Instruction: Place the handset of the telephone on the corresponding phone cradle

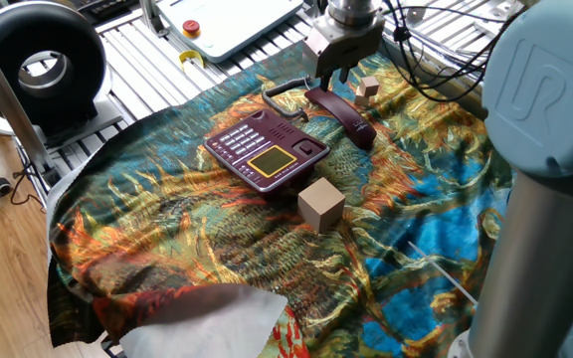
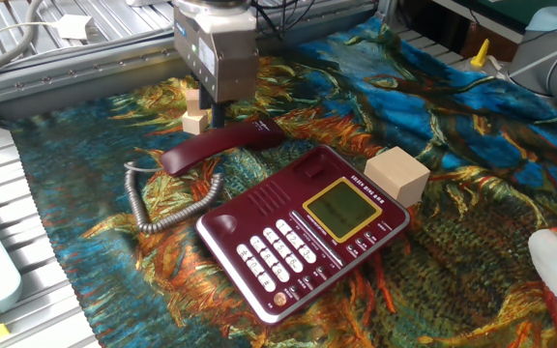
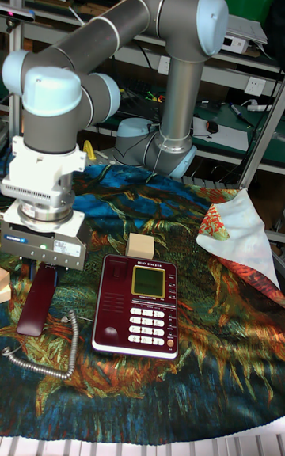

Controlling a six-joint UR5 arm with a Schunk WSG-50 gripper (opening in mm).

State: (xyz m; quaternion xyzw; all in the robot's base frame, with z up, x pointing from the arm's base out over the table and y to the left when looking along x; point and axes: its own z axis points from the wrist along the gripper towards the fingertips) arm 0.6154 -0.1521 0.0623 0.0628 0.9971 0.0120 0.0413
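Note:
The dark maroon handset [image 1: 341, 115] lies on the patterned cloth beside the telephone [image 1: 267, 149], off its base. It also shows in the other views, handset [image 2: 222, 145] and handset [image 3: 36, 302]. A coiled cord [image 2: 167, 208] runs from it to the maroon telephone [image 2: 303, 227]. The phone cradle [image 3: 109, 298] along the base's side is bare. My gripper [image 1: 331, 78] hangs open just over the handset's far end, fingers pointing down and holding nothing. In the other fixed view the gripper [image 2: 218, 114] is low, close above the handset.
A large tan wooden cube [image 1: 320, 204] stands next to the telephone's display side. Small wooden cubes [image 2: 196, 111] sit right behind the gripper. The patterned cloth's folded corner shows its white underside at the table's edge. Metal rails border the cloth.

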